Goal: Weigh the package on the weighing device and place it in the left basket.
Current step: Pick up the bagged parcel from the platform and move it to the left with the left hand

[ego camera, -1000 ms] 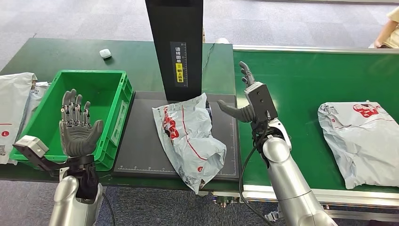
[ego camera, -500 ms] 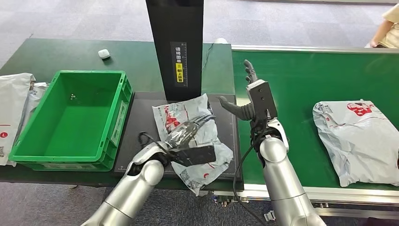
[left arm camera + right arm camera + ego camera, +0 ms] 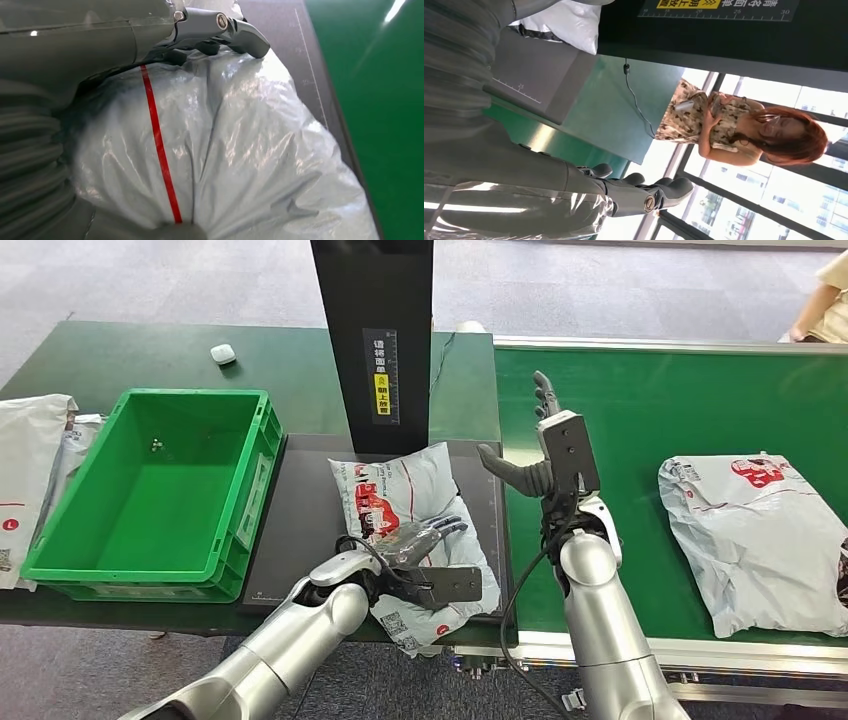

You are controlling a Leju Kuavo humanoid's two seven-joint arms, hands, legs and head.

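A crumpled grey package [image 3: 392,496] with red print lies on the black weighing plate [image 3: 300,540], in front of the black column [image 3: 372,340]. My left hand [image 3: 425,550] reaches in from below and starts to close on the package's near part. In the left wrist view the package [image 3: 250,150] bulges against my palm, with the thumb [image 3: 225,30] curled over it. My right hand [image 3: 545,455] is raised over the plate's right edge, open and holding nothing; its fingers [image 3: 644,195] are spread. The green basket [image 3: 245,500] stands left of the plate.
A second grey package [image 3: 760,540] lies on the green conveyor [image 3: 650,390] to the right. White bags [image 3: 30,470] lie left of the basket, and a small white object [image 3: 223,353] behind it. A person [image 3: 734,130] stands beyond the table; an arm [image 3: 820,310] shows at the far right.
My left arm swung from in front of the basket across to the package and began to close on it; the package bunched up. My right hand drew back slightly right. The conveyor package drifted left.
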